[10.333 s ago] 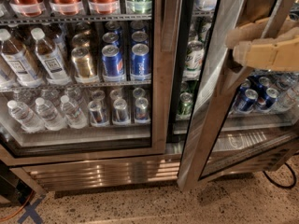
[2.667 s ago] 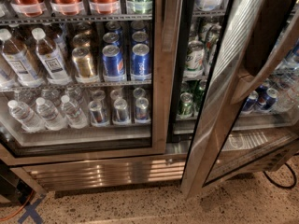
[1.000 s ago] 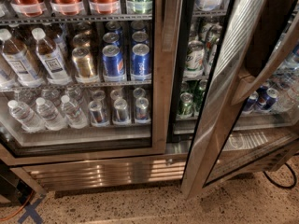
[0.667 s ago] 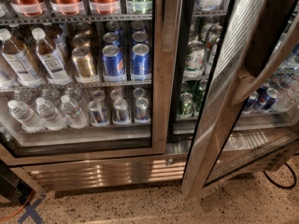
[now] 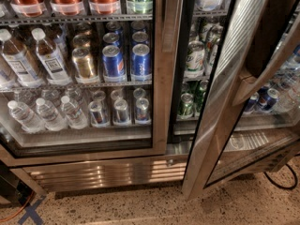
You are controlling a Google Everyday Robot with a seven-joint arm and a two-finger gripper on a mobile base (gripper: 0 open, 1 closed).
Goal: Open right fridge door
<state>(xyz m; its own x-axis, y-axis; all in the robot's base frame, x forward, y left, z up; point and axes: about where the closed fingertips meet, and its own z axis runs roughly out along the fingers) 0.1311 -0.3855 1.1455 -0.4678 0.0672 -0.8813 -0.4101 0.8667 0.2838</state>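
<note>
The right fridge door stands swung out towards the camera. Its wide steel frame runs slantwise from the top right down to the floor near the fridge's base. A steel handle bar crosses the door's glass at the right. In the gap beside the door's edge, green-and-white cans show on the shelves. Blue cans show through the door's pane. My gripper is not in this view.
The left door is shut, with water bottles, blue cans and red cans behind its glass. A black cable lies on the speckled floor at the right. An orange cord and blue tape lie at the bottom left.
About ten seconds ago my beige gripper was at the upper right by the door; it has left the view. Since then the right door has swung a little further open.
</note>
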